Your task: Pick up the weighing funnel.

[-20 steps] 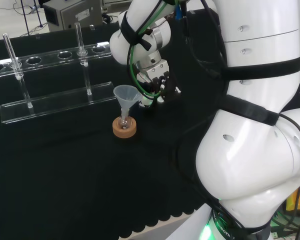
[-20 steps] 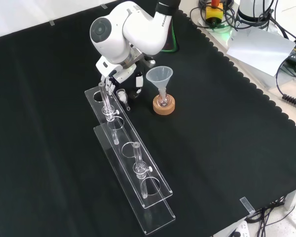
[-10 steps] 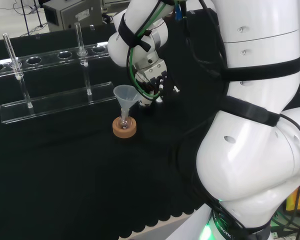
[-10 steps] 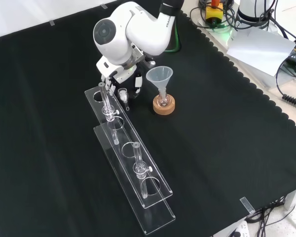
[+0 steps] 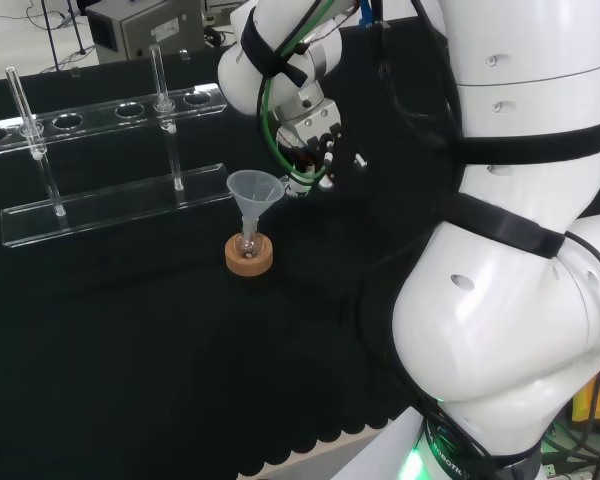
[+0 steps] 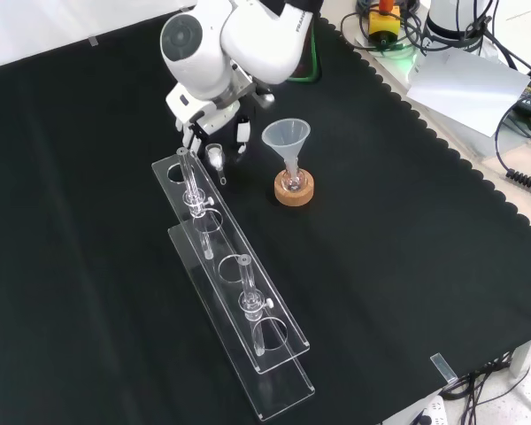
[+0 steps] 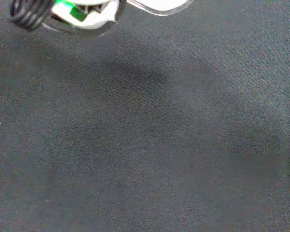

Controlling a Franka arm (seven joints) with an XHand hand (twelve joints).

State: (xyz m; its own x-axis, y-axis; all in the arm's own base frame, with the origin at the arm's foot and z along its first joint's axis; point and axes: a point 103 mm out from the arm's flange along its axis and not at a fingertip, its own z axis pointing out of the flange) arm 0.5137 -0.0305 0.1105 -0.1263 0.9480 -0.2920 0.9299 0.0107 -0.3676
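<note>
The black and white hand [image 6: 214, 119] hangs under the arm's big white link [image 6: 234, 40] at the upper left of the front view, its fingers [image 6: 195, 137] bent downward and drawn in toward each other; between their tips it pinches one small clear scoop-shaped weighing funnel [image 6: 215, 158], whose short stem slants down toward the cloth. In the wrist view a curved clear rim of the weighing funnel [image 7: 159, 7] shows close to the palm, with the black cloth [image 7: 150, 145] lying beyond it. In the head view the hand [image 5: 315, 135] sits above the cloth, just behind the rim of the big funnel.

One large clear cone-shaped funnel [image 6: 287, 137] stands mouth up to the right of the hand in the front view, near it but not touching; its stem sits in one small clear flask [image 6: 291, 181], which rests on one round cork ring [image 6: 295, 192].

One long two-tiered clear plastic rack [image 6: 283, 376] runs from just below the weighing funnel toward the lower middle of the front view; two upright glass tubes stand in it. The nearer tube [image 6: 191, 177] stands just beside the held piece, on its left in that view; the other tube [image 6: 250, 297] stands well apart, farther along the rack. The rack's end and that nearer tube crowd the hand on one side and the funnel stands on the other.
</note>
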